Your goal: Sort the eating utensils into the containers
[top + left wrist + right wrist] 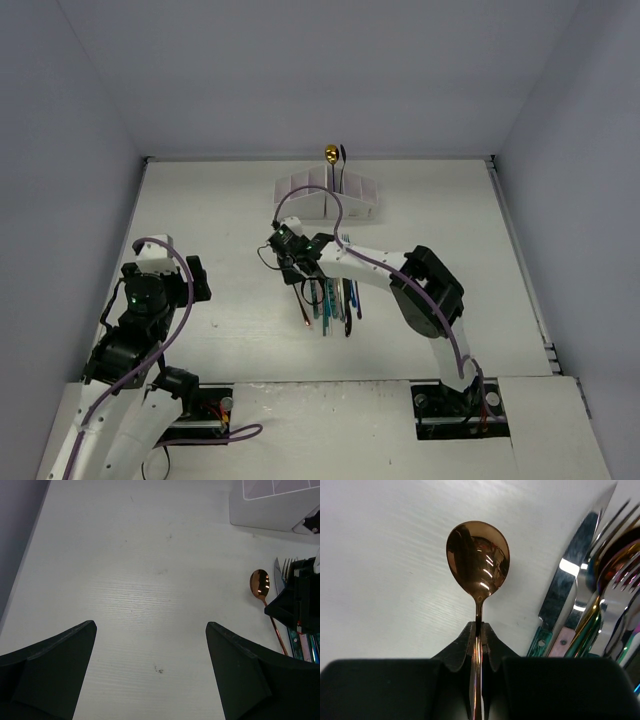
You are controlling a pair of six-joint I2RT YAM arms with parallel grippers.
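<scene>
- My left claw (150, 650) is hanging wide open above the bare white table (125, 580), gripping nothing, well apart from the cutlery.
- My right claw (477, 636) is clenching the thin handle of a shiny copper round-bowled spoon (478, 560). Its bowl is pointing away from my fingers, low over the table. I cannot tell whether it is touching.
- Just right of that spoon, a pile of metal utensils (335, 298) is lying overlapped, among them a silver knife with a teal handle (565, 590) and a silver fork (620, 587).
- Farther off, a white rectangular organiser box with slanted dividers (328, 198) is sitting near the back wall.
- A gold spoon (330, 154) and a black spoon (342, 155) are sticking up at its far edge.
</scene>
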